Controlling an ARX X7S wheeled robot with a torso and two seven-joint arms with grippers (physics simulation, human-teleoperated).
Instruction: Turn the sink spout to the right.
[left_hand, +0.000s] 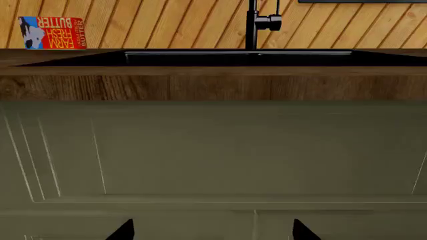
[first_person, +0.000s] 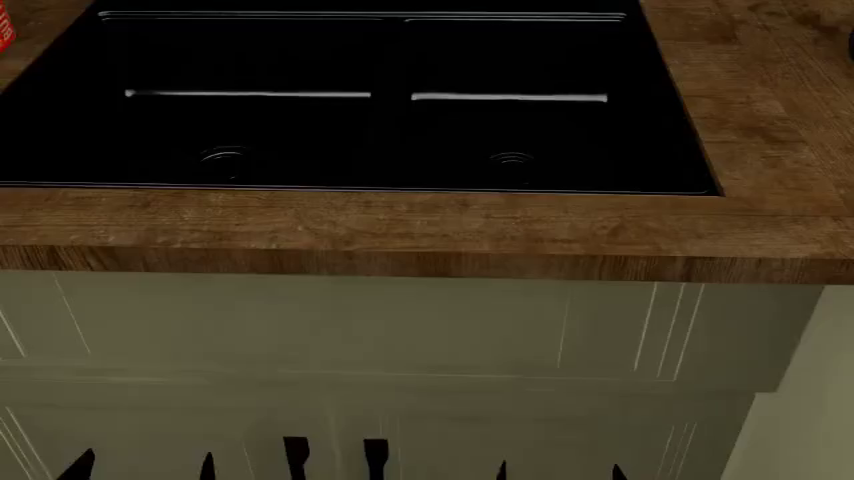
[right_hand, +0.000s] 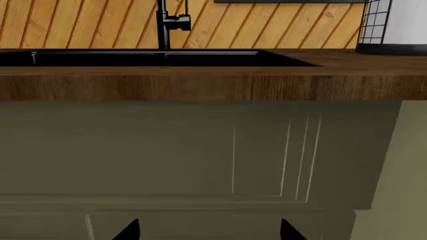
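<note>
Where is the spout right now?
The spout stands upright behind the sink, against the wood-panelled wall, visible in both wrist views; the head view cuts it off.

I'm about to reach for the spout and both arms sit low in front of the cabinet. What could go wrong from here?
1. Raising either pincer straight up could clip the wooden countertop edge overhanging the cabinet.
2. The sink spout has a side lever close by; a loose grab might move that instead.
3. The head view misses the spout, so aiming relies on wrist views.

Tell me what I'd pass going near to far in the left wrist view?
Pincer tips → grey-green cabinet front → wooden countertop edge → black sink → sink spout against the plank wall.
</note>
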